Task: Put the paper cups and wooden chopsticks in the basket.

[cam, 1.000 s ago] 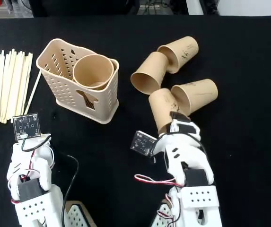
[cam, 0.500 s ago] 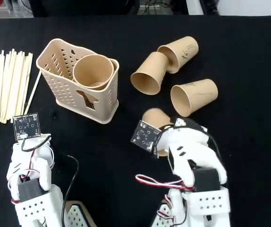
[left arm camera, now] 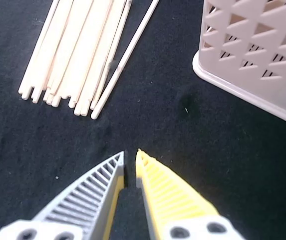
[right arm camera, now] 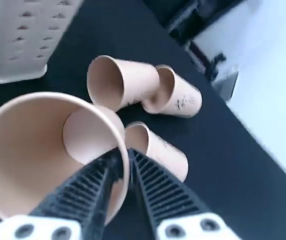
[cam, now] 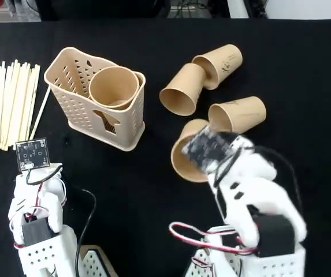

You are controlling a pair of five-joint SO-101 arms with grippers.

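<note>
The wooden chopsticks lie in a loose bundle at the far left of the black tabletop. Just near of them, the left claw hangs over bare tabletop with its tips pressed together, holding nothing. To the right stands the basket, with one nested cup upright in its right end.

Right of the basket, near the middle, the held cup is off the tabletop and tilted, its mouth turned toward the near left. The right claw pinches its wall at the rim, one finger inside and one outside. Farther back and to the right, three loose cups lie on their sides. Two touch each other, and the third sits just beside the held one.

The cups look very light and thin-walled, so a hard squeeze would likely dent them. The rolled rim is probably the stiffest place to grip. The chopsticks look stiff, slim and prone to rolling, so they are best taken across the middle of their length.

A second ago this cup lay on the tabletop against its neighbour, with the right claw at its near end. Now it is raised and swung left, and the right arm stands higher. The left arm, the basket and the other cups have not shifted.
</note>
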